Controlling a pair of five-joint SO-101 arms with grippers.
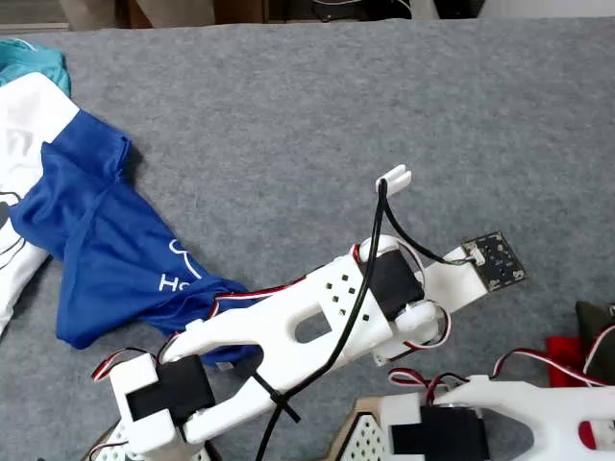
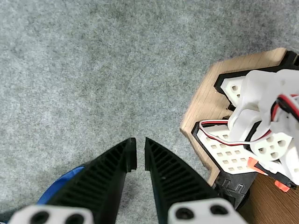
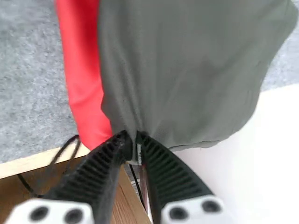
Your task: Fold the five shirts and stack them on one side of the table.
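Overhead, where does each shirt lie? (Student)

Fig. a, high view. Three shirts sit on the left of the grey table (image 1: 288,106). The blue shirt (image 1: 106,240) is crumpled at 9 o'clock, with its near edge under the left arm (image 1: 317,317). The white shirt (image 1: 24,134) is at 10 o'clock, partly covered by the blue one. The teal shirt (image 1: 34,60) is in the corner between 10 and 11 o'clock, touching the white one. The red shirt (image 1: 565,348) and the grey shirt (image 1: 598,319) show at the 4 o'clock edge, beside the right arm (image 1: 538,413). (Tutor)

And the two grippers, what do they hold? (Student)

Fig. b, left wrist view. The left gripper (image 2: 140,150) hangs over bare felt. Its jaws are all but together, with a thin slit between the tips and nothing in it. A corner of the blue shirt shows just beside one finger (image 2: 100,182). The right arm's wooden base plate (image 2: 210,107) is near.

Fig. c, right wrist view. The right gripper (image 3: 132,138) is closed, pinching a bunched edge of the grey shirt (image 3: 187,70). The red shirt (image 3: 81,70) lies against the grey one, touching it. The grey cloth reaches past the table's wooden edge (image 3: 28,163). (Tutor)
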